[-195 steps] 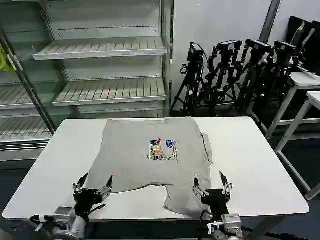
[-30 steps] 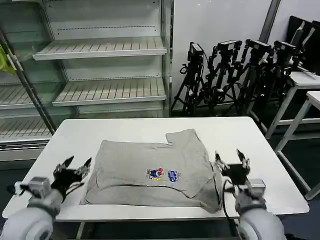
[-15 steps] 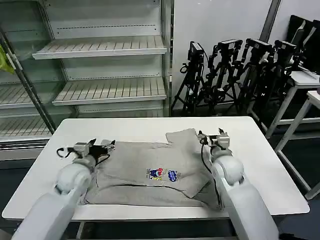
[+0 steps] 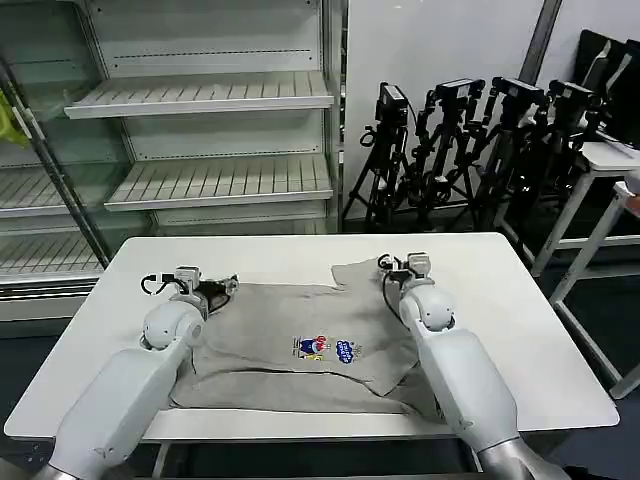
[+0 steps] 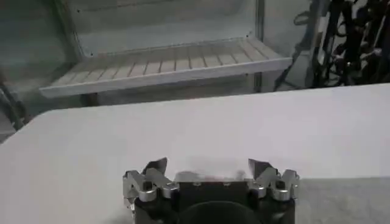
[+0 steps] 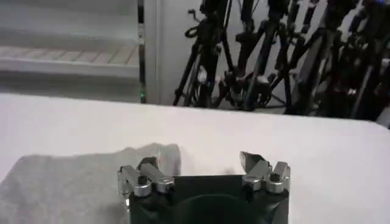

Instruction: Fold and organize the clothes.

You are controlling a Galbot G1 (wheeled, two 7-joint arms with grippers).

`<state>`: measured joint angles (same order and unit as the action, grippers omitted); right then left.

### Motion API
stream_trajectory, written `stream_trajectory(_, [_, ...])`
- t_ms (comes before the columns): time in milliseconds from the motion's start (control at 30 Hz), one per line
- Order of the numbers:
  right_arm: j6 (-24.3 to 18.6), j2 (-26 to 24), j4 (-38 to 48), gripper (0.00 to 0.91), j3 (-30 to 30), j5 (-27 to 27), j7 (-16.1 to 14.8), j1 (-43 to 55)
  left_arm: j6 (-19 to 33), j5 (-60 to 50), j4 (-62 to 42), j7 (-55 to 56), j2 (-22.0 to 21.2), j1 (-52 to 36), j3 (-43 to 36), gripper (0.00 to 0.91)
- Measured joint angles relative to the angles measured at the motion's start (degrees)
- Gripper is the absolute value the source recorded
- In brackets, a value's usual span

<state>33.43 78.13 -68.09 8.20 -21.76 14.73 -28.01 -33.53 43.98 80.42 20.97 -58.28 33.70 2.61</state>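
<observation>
Both claws have slid further up the grey T-shirt (image 4: 305,335) to its far corners: left claw (image 4: 222,287) and right claw (image 4: 392,266) spread wide; shirt rumpled, half-folded.

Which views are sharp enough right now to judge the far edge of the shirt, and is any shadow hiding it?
Head view: evenly lit, the T-shirt on the white table reads crisp, soft shadows only. Left wrist view: left pincer open, background softly blurred. Right wrist view: right pincer open, the shirt's edge visible, no glare.
</observation>
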Motion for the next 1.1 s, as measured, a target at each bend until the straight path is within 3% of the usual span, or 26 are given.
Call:
stream_trajectory(33, [-0.05, 0.13, 0.57, 0.907, -0.3, -0.11, -0.17, 0.27, 0.0, 0.41, -0.19, -0.02, 0.12, -0.06, -0.14, 0.595])
stream_trajectory(67, [-0.06, 0.22, 1.01, 0.867, -0.52, -0.26, -0.33, 0.48, 0.0, 0.73, -0.37, -0.02, 0.17, -0.06, -0.21, 0.595])
stream_trajectory(100, [-0.06, 0.26, 1.35, 0.564, -0.69, -0.38, -0.49, 0.66, 0.0, 1.03, -0.61, -0.01, 0.18, -0.06, -0.33, 0.05])
stream_trajectory(167, [-0.07, 0.26, 1.8, 0.02, -1.14, -0.7, -0.74, 0.87, 0.15, 1.71, -1.21, 0.03, 0.12, 0.12, -0.37, 0.05])
stream_trajectory(200, [-0.07, 0.3, 2.0, 0.0, -1.32, -0.87, -0.86, 0.95, 0.2, 2.04, -1.39, 0.05, 0.11, 0.24, -0.35, 0.05])
stream_trajectory(1100, [-0.17, 0.59, 3.04, 0.0, -2.48, -10.14, -1.47, 1.6, 0.35, 7.34, 1.21, 0.41, 1.64, 5.35, 2.16, 0.05])
